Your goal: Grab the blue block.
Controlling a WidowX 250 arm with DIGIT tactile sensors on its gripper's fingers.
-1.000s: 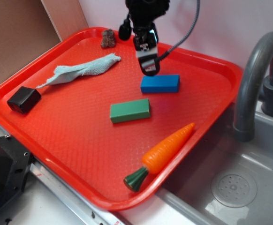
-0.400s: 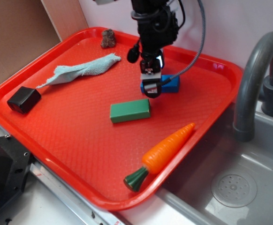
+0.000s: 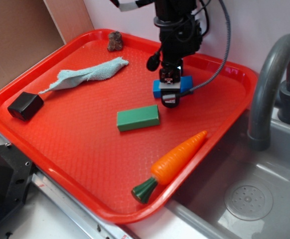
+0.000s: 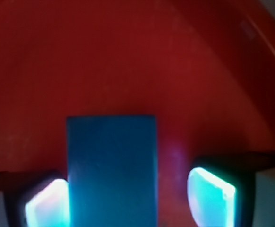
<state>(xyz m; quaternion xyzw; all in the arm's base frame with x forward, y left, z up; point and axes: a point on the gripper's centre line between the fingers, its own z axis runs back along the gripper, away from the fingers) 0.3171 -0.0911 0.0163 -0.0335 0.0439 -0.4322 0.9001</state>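
Note:
The blue block (image 3: 157, 88) lies flat on the red tray (image 3: 85, 149), partly hidden behind my gripper (image 3: 170, 93), which has come down over its middle. In the wrist view the blue block (image 4: 111, 170) runs lengthwise between my fingers. The left finger (image 4: 45, 205) sits against the block's side, while the right finger (image 4: 210, 196) stands apart from it with a strip of tray showing between. The gripper (image 4: 128, 203) is open, straddling the block.
A green block (image 3: 138, 118) lies just in front of the blue one. A toy carrot (image 3: 172, 162) rests near the tray's right rim. A pale cloth (image 3: 87, 73), a small black box (image 3: 25, 106) and a brown lump (image 3: 115, 41) are on the left and back. A grey faucet (image 3: 272, 79) rises over the sink at right.
My gripper moved right and down from behind the blue block's left end to over its middle, now straddling it. The block has shifted slightly to the right.

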